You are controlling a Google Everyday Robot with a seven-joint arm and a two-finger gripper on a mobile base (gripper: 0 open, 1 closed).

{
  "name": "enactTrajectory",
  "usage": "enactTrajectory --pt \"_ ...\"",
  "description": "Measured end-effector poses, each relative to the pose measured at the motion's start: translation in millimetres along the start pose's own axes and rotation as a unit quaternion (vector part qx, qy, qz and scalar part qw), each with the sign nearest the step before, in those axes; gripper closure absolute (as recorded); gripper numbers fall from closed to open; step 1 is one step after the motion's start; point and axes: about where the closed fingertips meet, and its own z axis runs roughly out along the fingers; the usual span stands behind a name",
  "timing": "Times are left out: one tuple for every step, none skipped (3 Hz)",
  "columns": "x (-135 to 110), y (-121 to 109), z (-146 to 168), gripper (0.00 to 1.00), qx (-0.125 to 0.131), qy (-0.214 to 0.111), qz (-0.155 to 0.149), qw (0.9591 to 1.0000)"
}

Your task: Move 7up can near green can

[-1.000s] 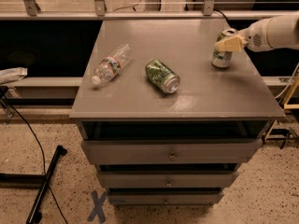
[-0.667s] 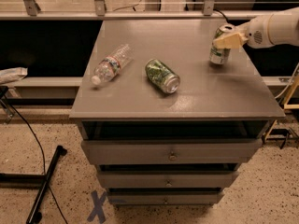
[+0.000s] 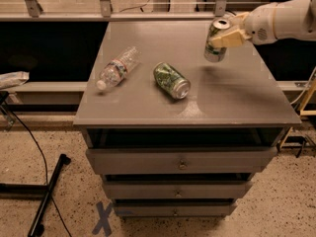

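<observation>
view: camera view, the only one I have
gripper: cream two-finger gripper (image 3: 226, 35) over the table's right rear, clamped on the pale silvery-green metal 7up can (image 3: 216, 43)
7up can: tilted, apparently clear of the top, well apart from the target
target: dark green leaf-patterned metal green can (image 3: 172, 80), on its side mid-table
risk 1: smooth thin wall, tilted grip; I expect slip or topple at set-down
risk 2: green can is a cylinder lying down; a nudge rolls it on the smooth grey tabletop (image 3: 237, 102)
risk 3: clear ribbed plastic bottle (image 3: 117, 69) lies left of it; overshoot hits it
</observation>
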Motion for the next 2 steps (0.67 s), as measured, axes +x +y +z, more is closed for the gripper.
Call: enactTrajectory --pt "-8.3 26.8 13.1 1.0 -0.054 -0.013 -0.013 0.9984" --pt "-7.7 54.3 28.8 1.0 -0.124 -0.02 0.0 0.9921"
